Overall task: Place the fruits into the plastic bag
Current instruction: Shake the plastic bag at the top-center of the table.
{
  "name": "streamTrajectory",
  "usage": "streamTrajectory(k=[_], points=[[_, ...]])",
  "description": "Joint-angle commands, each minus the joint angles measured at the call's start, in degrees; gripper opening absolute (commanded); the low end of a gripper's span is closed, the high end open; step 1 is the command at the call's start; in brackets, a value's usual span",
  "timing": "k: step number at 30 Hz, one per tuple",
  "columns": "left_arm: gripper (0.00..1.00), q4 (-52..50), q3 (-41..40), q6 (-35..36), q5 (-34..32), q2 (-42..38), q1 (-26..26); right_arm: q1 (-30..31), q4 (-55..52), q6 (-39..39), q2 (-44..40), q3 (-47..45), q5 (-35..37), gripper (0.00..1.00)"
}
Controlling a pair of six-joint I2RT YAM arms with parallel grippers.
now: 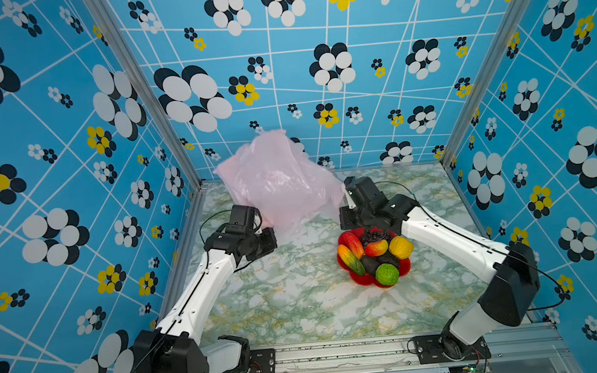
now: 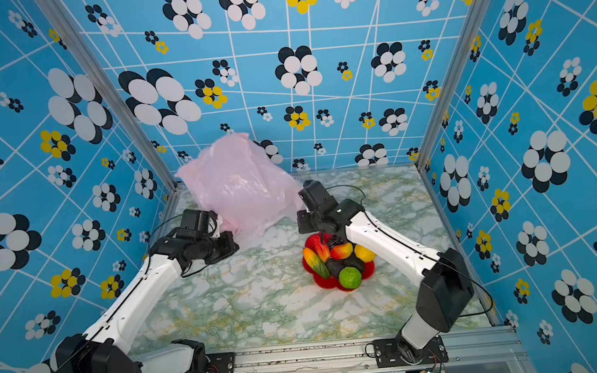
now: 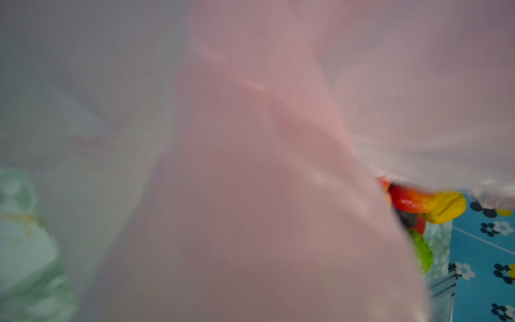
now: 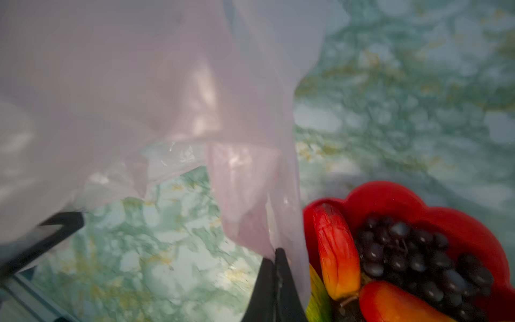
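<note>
The pale-pink plastic bag (image 1: pixel 278 181) (image 2: pixel 238 189) stands lifted off the table at the back, spread between both arms. My left gripper (image 1: pixel 260 223) sits at its left lower edge. Bag film (image 3: pixel 250 167) covers the left wrist view and hides the jaws. My right gripper (image 4: pixel 276 259) is shut on a fold of the bag (image 4: pixel 250 195), seen in a top view at the bag's right edge (image 1: pixel 346 200). The fruits (image 1: pixel 373 258) (image 2: pixel 338 261) lie piled on the red flower-shaped plate (image 1: pixel 405 264), just in front of the right wrist: dark grapes (image 4: pixel 412 259), a red-yellow fruit (image 4: pixel 337 251), a bumpy green ball (image 1: pixel 387 273).
The table top is green-veined marble (image 1: pixel 281 307), walled on three sides by blue flowered panels (image 1: pixel 317 82). An aluminium rail (image 1: pixel 341 349) carrying both arm bases runs along the front edge. The right forearm (image 1: pixel 449 240) passes close by the plate.
</note>
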Motion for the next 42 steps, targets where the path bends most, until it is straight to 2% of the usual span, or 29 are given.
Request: streamTrajectory(k=[1, 6, 17, 21, 24, 26, 31, 32, 34, 36, 38, 40, 42], points=[[0.00, 0.1, 10.0, -0.6, 2.7, -5.0, 0.7, -0.4, 1.6, 1.6, -5.4, 12.8, -1.6, 0.00], [0.00, -0.8, 15.0, -1.1, 3.1, -3.8, -0.3, -0.4, 1.5, 2.7, -2.1, 19.3, -3.7, 0.00], [0.00, -1.7, 11.9, -1.7, 4.0, -5.6, 0.4, -0.4, 3.3, 5.2, -4.0, 14.5, -5.0, 0.00], [0.00, -5.3, 13.4, -3.3, 5.9, -0.7, 1.3, -0.4, 3.5, 5.6, -2.7, 13.9, -3.1, 0.00], [0.00, -9.9, 21.3, -3.9, 12.3, 8.4, 3.2, -0.4, 1.3, 1.6, 2.2, 25.5, -2.8, 0.00], [0.00, -10.9, 30.6, -4.9, 13.1, 11.7, 3.4, 0.0, -1.9, -3.5, 7.0, 40.3, -1.4, 0.00], [0.00, -6.7, 58.5, -8.2, 12.8, 14.4, 3.1, 3.9, -4.2, -15.2, 17.4, 79.1, 1.4, 0.00], [0.00, -4.7, 63.6, -8.2, 12.4, 14.2, 2.8, 5.5, -3.0, -18.0, 18.7, 85.0, 1.5, 0.00], [0.00, -0.3, 69.7, -6.5, 11.2, 12.6, 1.5, 8.9, 0.7, -22.3, 18.4, 89.5, 2.9, 0.00], [0.00, 3.5, 70.2, -2.5, 8.2, 9.1, -0.8, 11.4, 3.8, -25.6, 14.8, 85.4, 4.3, 0.00], [0.00, 5.3, 65.1, 3.3, 4.3, 4.6, -3.9, 12.1, 5.8, -26.8, 9.0, 74.3, 6.0, 0.00], [0.00, 7.2, 53.4, 6.3, 0.9, -0.8, -5.2, 12.1, 8.9, -26.8, 2.5, 57.5, 10.3, 0.00], [0.00, 9.0, 37.7, 5.0, -1.8, -6.3, -4.5, 11.3, 13.8, -21.6, -3.0, 37.4, 16.9, 0.00]])
